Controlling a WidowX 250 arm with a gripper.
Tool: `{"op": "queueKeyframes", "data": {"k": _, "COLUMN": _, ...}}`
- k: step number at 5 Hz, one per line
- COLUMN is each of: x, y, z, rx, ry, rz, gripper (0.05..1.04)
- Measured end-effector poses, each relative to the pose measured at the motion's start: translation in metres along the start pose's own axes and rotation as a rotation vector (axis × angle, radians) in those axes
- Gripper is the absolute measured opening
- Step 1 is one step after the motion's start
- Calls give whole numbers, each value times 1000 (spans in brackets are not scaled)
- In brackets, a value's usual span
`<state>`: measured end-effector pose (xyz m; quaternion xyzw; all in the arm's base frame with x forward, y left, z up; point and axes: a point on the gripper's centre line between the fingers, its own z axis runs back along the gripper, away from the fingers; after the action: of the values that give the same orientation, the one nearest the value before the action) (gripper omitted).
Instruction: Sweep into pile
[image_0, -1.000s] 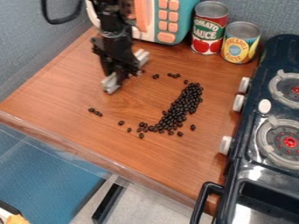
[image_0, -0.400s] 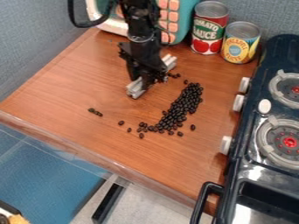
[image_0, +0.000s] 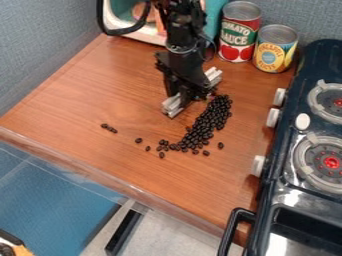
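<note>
Gripper (image_0: 190, 94) and pale grooved bar (image_0: 173, 105) went together: as far as I could judge, I was clamped on the bar, its ends jutting out both sides, presumably for a wider sweeping face. I had it beside the far end of the beans (image_0: 212, 116), likely to crowd them inward. They were small, dark and glossy, packed in a curved band toward the right edge of the table (image_0: 87, 85), stray ones (image_0: 109, 128) nearer its front edge.
</note>
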<state>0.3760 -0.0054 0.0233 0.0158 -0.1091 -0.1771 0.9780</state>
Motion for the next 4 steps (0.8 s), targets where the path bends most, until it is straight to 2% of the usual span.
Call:
{"op": "queueKeyframes", "data": {"k": 1, "x": 0, "y": -10, "z": 1, "rx": -1, "ry": -7, "rz": -23, "gripper": 351}}
{"op": "queueKeyframes", "data": {"k": 2, "x": 4, "y": -10, "z": 12, "rx": 19, "ry": -42, "rz": -38, "gripper": 351}}
{"op": "queueKeyframes", "data": {"k": 4, "x": 2, "y": 43, "z": 64, "rx": 103, "ry": -163, "rz": 60, "gripper": 351}}
